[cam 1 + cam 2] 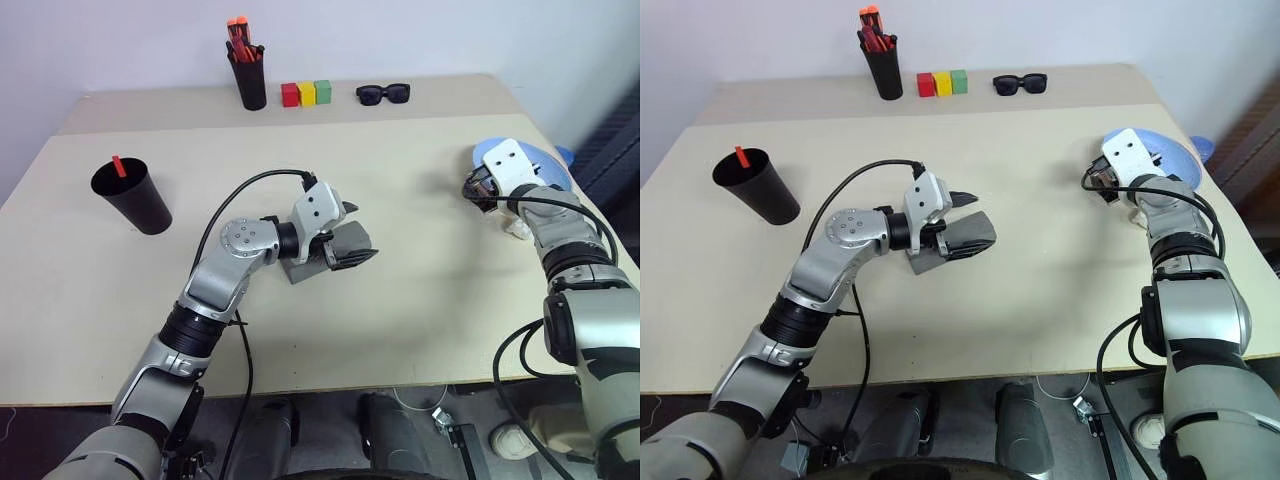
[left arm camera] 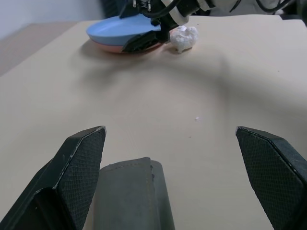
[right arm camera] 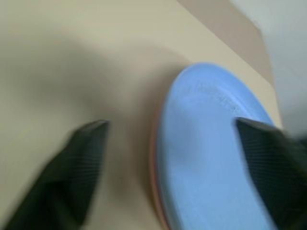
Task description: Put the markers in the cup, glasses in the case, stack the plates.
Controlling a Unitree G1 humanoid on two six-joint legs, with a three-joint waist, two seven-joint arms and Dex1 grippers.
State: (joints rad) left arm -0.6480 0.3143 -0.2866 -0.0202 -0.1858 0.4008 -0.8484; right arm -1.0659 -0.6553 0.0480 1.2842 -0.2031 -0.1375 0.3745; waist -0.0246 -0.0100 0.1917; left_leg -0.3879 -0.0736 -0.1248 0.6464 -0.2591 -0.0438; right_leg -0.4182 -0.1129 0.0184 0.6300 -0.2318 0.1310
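Note:
A light blue plate (image 3: 211,158) lies on top of a salmon pink plate (image 2: 120,48) at the table's right side. My right gripper (image 3: 171,122) is opening around the stack's near-left rim, fingers wide apart and holding nothing. At the table's middle my left gripper (image 2: 169,129) stands open, one finger (image 2: 81,163) on each side of the grey case (image 2: 132,191) without closing on it. A red marker (image 1: 118,165) stands in the wide black cup (image 1: 130,195) at the left. The glasses are in view.
At the back stand a narrow black pen cup (image 1: 248,78) with orange-red pens, three coloured blocks (image 1: 306,94) and black sunglasses (image 1: 383,93). A white crumpled lump (image 2: 184,38) lies beside the plates. The table's right edge (image 1: 590,205) runs close to the stack.

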